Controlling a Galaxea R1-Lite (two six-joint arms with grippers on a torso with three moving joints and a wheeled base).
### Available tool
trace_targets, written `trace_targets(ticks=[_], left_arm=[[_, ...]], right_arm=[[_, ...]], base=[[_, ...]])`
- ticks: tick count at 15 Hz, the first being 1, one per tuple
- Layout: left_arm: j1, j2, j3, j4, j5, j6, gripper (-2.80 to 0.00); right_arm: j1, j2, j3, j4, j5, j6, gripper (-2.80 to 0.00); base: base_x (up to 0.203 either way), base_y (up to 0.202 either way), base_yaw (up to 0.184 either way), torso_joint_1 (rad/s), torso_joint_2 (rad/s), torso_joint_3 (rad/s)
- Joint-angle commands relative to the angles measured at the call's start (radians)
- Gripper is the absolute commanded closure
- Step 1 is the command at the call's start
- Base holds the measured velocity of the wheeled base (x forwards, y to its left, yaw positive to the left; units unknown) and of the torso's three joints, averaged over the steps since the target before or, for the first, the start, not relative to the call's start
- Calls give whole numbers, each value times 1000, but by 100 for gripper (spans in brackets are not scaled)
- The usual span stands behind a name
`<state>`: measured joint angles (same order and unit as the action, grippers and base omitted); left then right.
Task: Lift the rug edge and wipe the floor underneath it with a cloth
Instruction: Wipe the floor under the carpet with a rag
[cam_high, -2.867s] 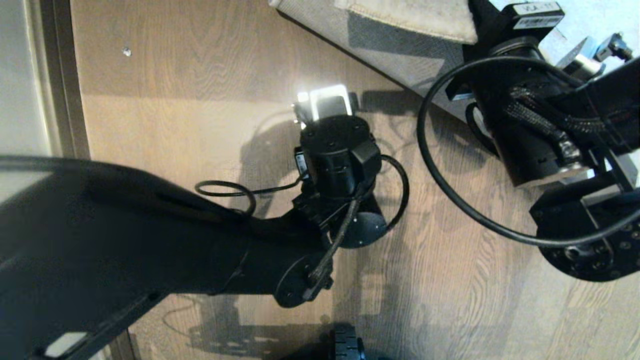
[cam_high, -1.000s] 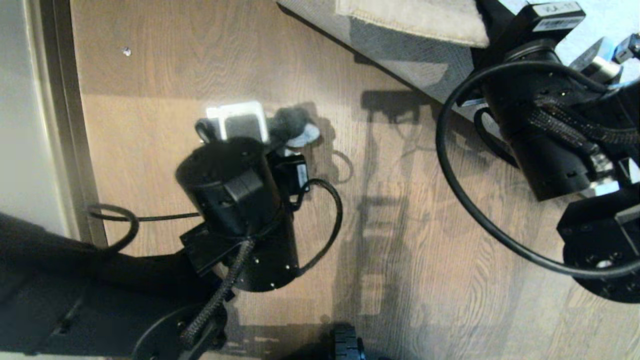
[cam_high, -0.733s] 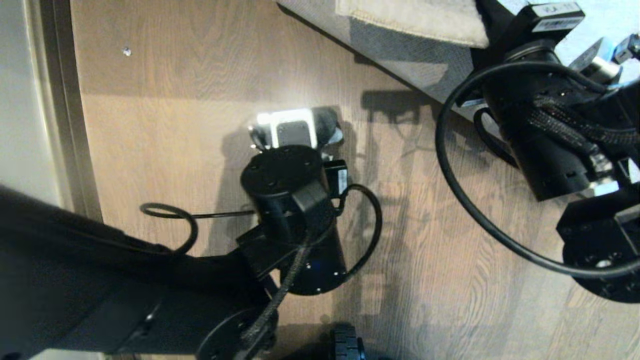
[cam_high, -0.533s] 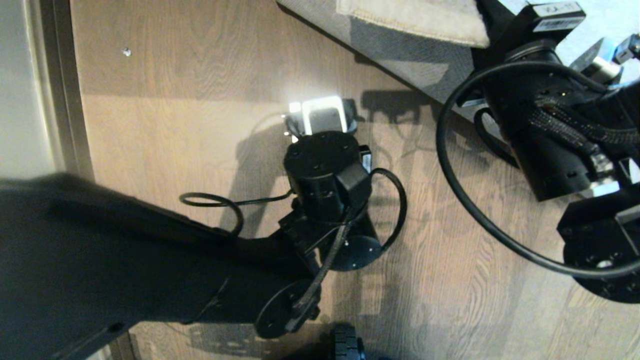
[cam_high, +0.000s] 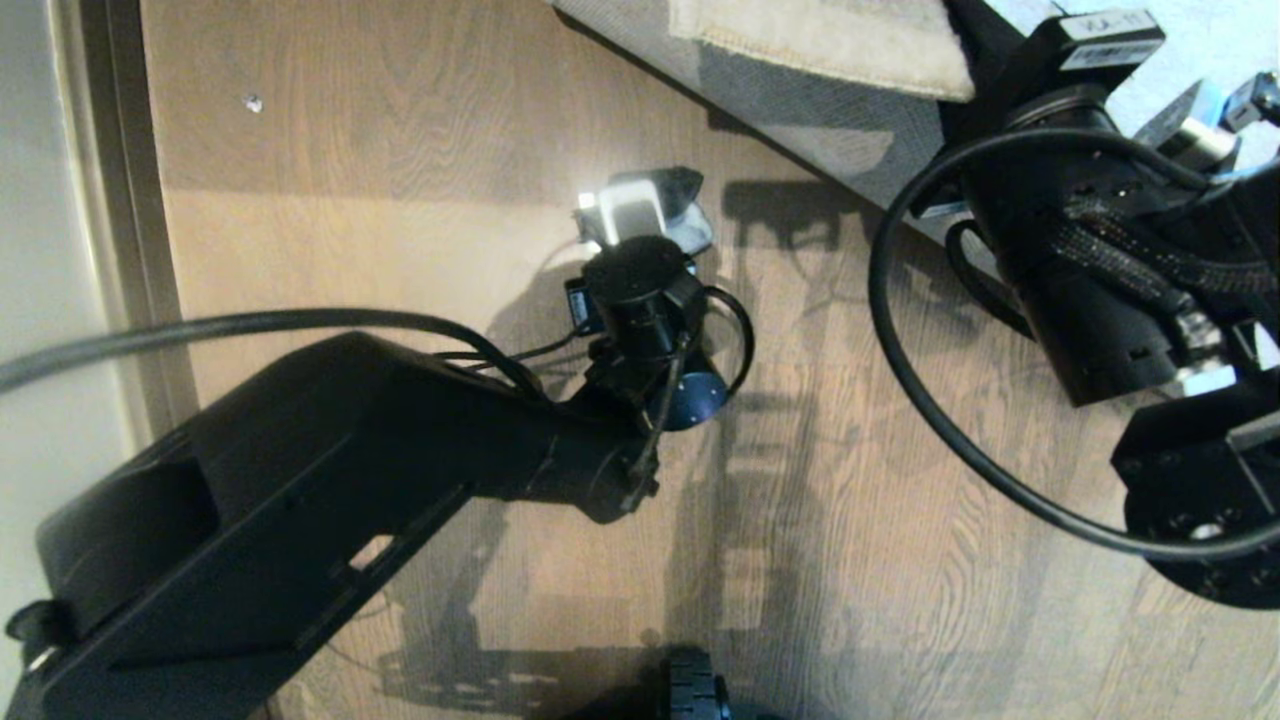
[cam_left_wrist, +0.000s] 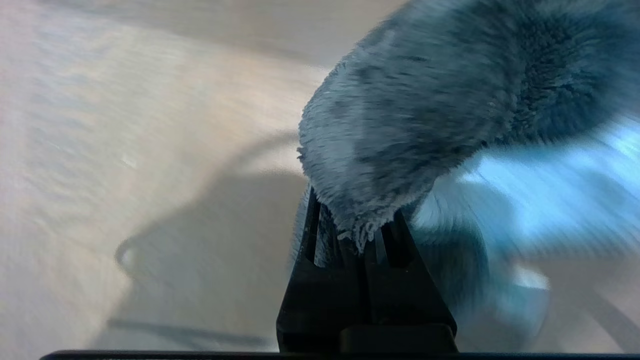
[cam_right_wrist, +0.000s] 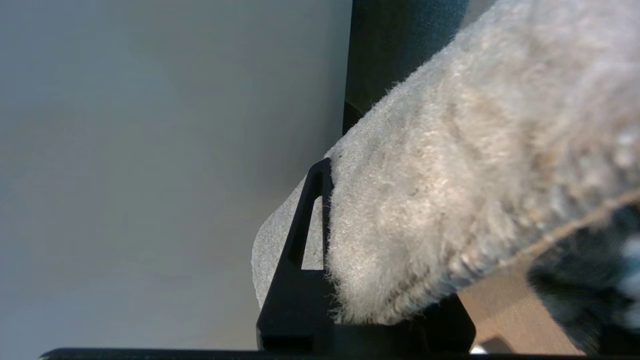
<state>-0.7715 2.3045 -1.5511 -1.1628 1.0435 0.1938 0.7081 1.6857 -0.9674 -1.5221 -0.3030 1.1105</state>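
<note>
The cloth (cam_left_wrist: 450, 100) runs past the frame beyond the left gripper's fingers (cam_left_wrist: 312, 235), its pale side smeared by blur.

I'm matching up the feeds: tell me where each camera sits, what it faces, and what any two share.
Head: on the robot's head, looking down at the floor; both arms show.
Left wrist: behind the left claw, shut on the cloth.
Right wrist: behind the right claw, shut on the rug edge.
Shared: head and left wrist both show cloth and floor.
</note>
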Motion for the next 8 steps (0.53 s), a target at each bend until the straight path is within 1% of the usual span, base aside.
trace_targets(ticks=[1, 4, 5, 7, 8], left_arm=[[101, 2, -4, -9, -2, 1, 0], [234, -38, -3, -7, -20, 2, 0], [268, -57, -1, -6, -26, 2, 0], [316, -100, 9, -5, -29, 3, 0], [328, -127, 21, -5, -29, 3, 0]], right_arm=[[1, 6, 1, -44, -1, 8, 0], [14, 7, 0, -44, -1, 6, 0], [17, 8, 1, -44, -1, 6, 0], [18, 5, 3, -44, -1, 6, 0], [19, 3, 3, -44, -1, 6, 0]], base=[[0, 0, 0, 0, 0, 0], [0, 0, 0, 0, 0, 0], [0, 0, 0, 0, 0, 0], [0, 0, 0, 0, 0, 0], [0, 0, 0, 0, 0, 0]])
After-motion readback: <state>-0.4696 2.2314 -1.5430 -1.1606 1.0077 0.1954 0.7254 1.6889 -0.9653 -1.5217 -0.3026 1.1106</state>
